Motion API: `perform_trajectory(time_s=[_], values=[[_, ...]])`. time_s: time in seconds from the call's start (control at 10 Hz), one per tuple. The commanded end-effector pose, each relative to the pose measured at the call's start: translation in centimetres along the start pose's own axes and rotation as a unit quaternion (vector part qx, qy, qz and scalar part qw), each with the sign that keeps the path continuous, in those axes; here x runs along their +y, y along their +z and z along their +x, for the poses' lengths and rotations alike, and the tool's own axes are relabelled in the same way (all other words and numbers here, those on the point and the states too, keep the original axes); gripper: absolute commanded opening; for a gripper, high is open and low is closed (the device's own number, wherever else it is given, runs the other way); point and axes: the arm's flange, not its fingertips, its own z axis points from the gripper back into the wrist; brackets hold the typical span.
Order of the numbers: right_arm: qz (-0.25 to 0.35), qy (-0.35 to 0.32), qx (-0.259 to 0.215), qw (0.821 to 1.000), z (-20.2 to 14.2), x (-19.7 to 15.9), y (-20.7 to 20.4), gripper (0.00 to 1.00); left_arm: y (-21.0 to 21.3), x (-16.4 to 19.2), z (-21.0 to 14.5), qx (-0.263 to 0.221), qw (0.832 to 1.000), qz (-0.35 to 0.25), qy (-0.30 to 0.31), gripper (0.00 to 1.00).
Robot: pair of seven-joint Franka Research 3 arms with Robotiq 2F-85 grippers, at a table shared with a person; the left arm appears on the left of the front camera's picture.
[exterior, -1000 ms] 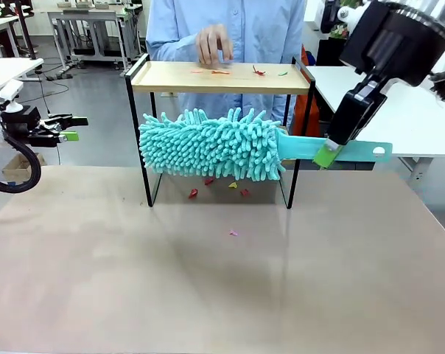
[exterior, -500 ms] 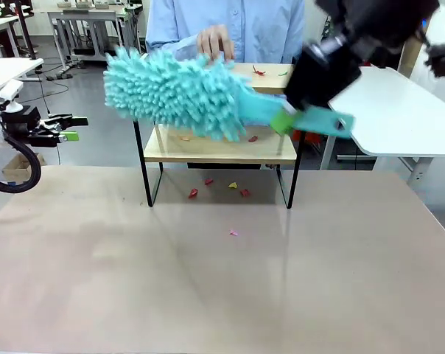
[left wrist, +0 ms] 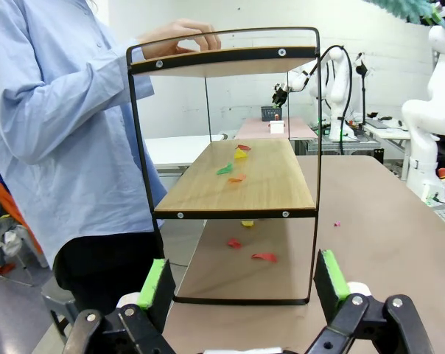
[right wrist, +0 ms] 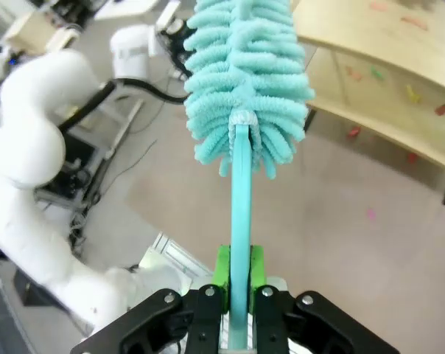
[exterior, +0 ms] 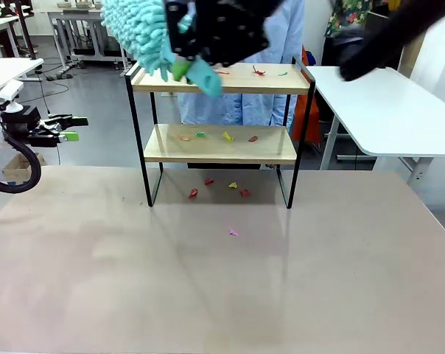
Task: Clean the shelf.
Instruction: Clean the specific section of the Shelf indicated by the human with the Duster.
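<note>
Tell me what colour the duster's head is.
Turquoise. The duster shows best in the right wrist view.

The shelf (exterior: 219,145): small two-tier rack, two light wooden boards in a thin black metal frame on black legs. It stands upright at the far middle of the tabletop (exterior: 208,295). Small coloured scraps (exterior: 226,136) on both boards: red and green on top; orange, green, yellow and red below.
</note>
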Motion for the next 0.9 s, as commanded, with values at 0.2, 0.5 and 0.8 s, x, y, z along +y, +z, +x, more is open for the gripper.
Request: perform_trajectory(time_s=[0.2,0.5,0.8], values=[[-0.076,-0.092,-0.016,0.993,6.1,4.2,-5.1,0.13,0.0,0.0,0.4,0.002,1.000,0.001,-0.003,1.00],[-0.055,-0.061,-0.017,0.996,4.1,2.0,-4.3,0.13,0.0,0.0,0.4,0.002,1.000,0.001,-0.003,1.00],[-0.055,-0.075,-0.005,0.996,4.9,2.5,-5.1,0.13,0.0,0.0,0.4,0.002,1.000,0.001,-0.003,1.00]])
